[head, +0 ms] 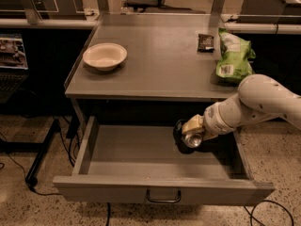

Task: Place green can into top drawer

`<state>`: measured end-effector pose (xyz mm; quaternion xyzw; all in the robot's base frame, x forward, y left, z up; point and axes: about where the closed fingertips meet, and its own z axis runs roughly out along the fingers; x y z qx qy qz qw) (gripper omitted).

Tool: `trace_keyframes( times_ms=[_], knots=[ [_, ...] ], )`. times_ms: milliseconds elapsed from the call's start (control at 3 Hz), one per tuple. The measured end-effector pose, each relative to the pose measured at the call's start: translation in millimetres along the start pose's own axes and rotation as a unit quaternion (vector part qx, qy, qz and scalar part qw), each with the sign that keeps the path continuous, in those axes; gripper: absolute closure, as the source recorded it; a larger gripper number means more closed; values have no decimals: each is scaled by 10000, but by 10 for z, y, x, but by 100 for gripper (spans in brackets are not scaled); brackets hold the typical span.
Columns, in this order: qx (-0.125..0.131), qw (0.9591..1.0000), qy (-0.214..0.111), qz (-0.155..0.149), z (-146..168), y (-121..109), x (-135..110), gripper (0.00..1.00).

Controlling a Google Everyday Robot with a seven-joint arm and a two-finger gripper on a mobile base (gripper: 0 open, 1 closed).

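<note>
- The green can (192,139) is being released by the gripper (187,134) inside the top drawer (141,193), under the desk's (160,60) front-right corner.
- Placing step: release is judged under way.

You get no readable text in this shot. The chip bag (233,55) on the desk (160,65), right side, has a white label patch and some print, all too small to read. The dark packet (205,42) just beside the bag's far end shows pale marks you can't make out. The laptop screen (11,51) at far left has no legible words. The hand (186,134) is inside the open top drawer (160,192), right side, letting go of the green can (193,139). The can's silver end faces you and its brand is unreadable.
</note>
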<state>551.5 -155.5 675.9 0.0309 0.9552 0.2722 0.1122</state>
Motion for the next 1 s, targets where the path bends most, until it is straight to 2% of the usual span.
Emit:
trace_keyframes(
  times_ms=[333,667,1000],
  knots=[
    [0,10000,0,0,0,0,0,19],
    [0,10000,1,0,1,1,0,0],
    [0,10000,1,-1,1,1,0,0]
  ],
)
